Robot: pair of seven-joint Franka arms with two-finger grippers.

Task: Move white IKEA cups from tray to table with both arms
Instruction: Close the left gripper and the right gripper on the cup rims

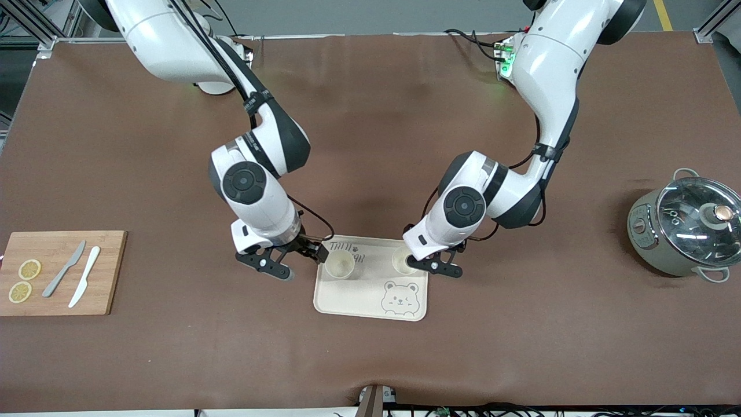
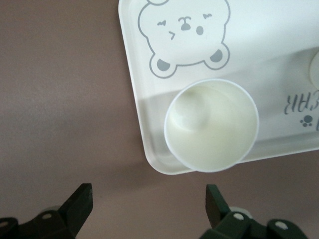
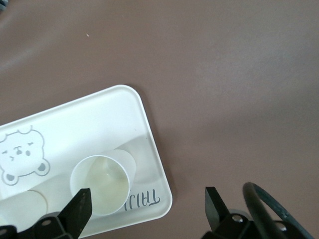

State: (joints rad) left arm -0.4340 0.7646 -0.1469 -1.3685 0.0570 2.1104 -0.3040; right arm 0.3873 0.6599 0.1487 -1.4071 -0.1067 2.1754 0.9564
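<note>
Brown table (image 1: pixel 370 359) carries a tray (image 1: pixel 370 301) with two cups (image 1: pixel 340 264); both arms' jaws spread.

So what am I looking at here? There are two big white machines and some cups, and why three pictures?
Those are two robot arms bolted along one edge of a brown table. The large picture comes from a high camera facing them; the two smaller ones come from cameras on each arm's wrist, looking down past its black two-finger gripper.

Both white cups stand upright and empty on a cream tray with a bear drawing: one cup toward the right arm's end, the other cup toward the left arm's end. The right gripper and the left gripper sit beside their cups, open and holding nothing.

Elsewhere lie a wooden cutting board with two lemon slices and two knives, and a grey-green pot with a glass lid.
</note>
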